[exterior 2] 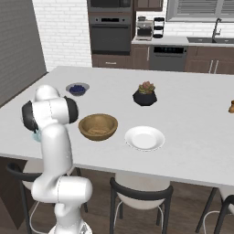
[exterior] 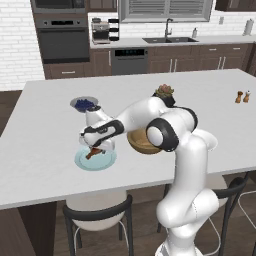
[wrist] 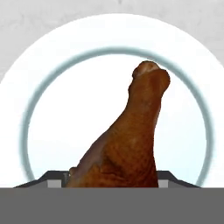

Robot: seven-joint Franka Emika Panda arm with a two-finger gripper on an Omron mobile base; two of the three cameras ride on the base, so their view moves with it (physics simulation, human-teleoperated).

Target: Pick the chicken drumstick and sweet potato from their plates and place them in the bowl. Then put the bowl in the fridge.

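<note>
Lowered at the end of the white arm over the front-left part of the white island counter (exterior: 35,150): two-finger gripper (exterior: 95,146), pointing down at the round pale blue plate (exterior: 82,162) close to the counter's front edge. Lying on that plate, the small reddish-brown club-shaped chicken drumstick (exterior: 92,153), right under the hand.

From the hand view, looking straight down: drumstick (wrist: 131,140) across the middle of the blue-ringed plate (wrist: 61,109), thick meaty end nearest the camera and low between the two fingertips (wrist: 52,183), thin bone end pointing away toward the plate's far rim. Jaws on either side of the thick end; impossible to tell whether clamped on the meat or merely flanking it.

Just to the right of the blue plate, partly hidden behind the arm's elbow in the left base view: round, deep, thick-walled light-brown wooden bowl (exterior: 141,144), plain in the right base view (exterior 2: 98,126) near the front edge. Beside it, further right along that edge, round white plate with raised rim (exterior 2: 145,138).

Further back on the counter: small grey bowl of blueberries (exterior: 84,104) behind the blue plate, and black faceted plant pot (exterior 2: 145,96) toward the middle. Near the far right corner, two small brown shakers (exterior: 242,97).
</note>
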